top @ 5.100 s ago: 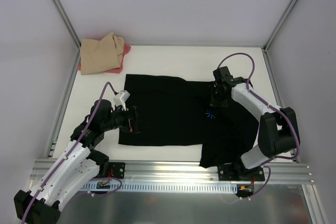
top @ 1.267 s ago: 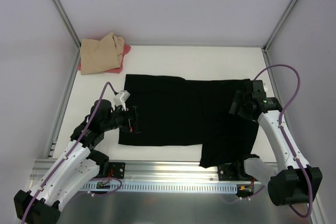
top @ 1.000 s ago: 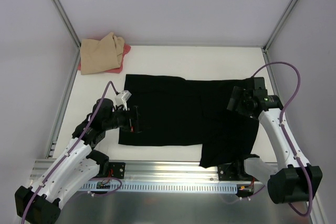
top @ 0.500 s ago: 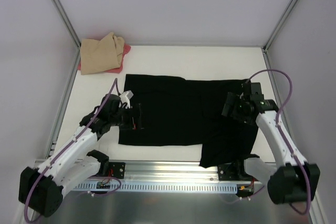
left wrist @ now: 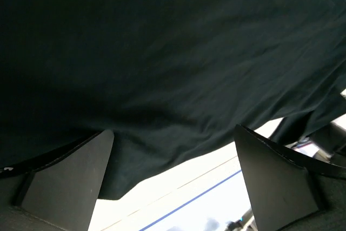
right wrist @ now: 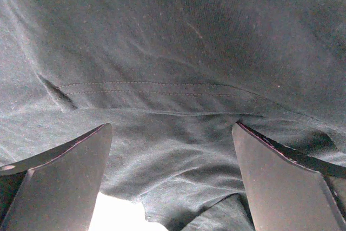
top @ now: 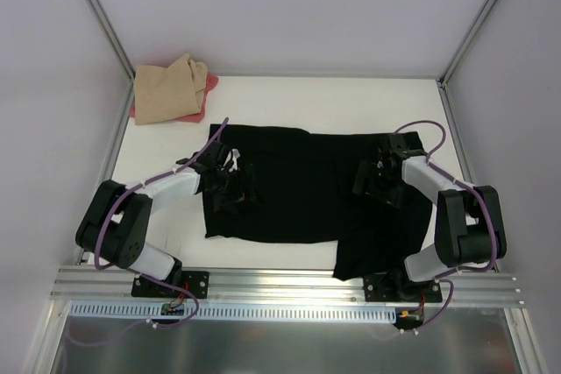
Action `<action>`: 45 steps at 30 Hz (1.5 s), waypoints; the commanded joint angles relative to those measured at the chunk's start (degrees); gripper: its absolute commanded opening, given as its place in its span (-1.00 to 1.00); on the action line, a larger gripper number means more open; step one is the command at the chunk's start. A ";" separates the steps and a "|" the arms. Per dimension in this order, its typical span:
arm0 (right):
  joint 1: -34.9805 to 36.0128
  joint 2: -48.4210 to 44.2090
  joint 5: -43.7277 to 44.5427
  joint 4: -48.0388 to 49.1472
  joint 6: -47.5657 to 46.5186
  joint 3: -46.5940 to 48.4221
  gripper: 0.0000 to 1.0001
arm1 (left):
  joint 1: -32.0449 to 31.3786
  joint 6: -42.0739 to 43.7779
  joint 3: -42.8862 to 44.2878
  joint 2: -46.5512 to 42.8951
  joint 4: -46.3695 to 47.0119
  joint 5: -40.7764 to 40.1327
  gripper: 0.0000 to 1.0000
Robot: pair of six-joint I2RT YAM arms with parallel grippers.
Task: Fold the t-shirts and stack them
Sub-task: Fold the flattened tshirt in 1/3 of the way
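A black t-shirt [left wrist: 173, 52] fills nearly the whole frame, its cloth lying in soft, shallow wrinkles that run slantwise. The left pincer [left wrist: 173, 133] stands spread wide, its two dark fingers [left wrist: 70, 182] rising from the bottom left and bottom right corners. The shirt's lower edge sags between them in an uneven curve. Below that edge shows a bright strip of white bench [left wrist: 184, 179], crossed by a thin blue line [left wrist: 189, 200]. Whether the fingertips touch the cloth cannot be told.
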 commanded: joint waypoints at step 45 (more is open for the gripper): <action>-6.64 37.20 -6.58 -4.64 1.35 46.15 0.99 | 13.77 6.59 54.95 44.52 -12.97 0.02 0.97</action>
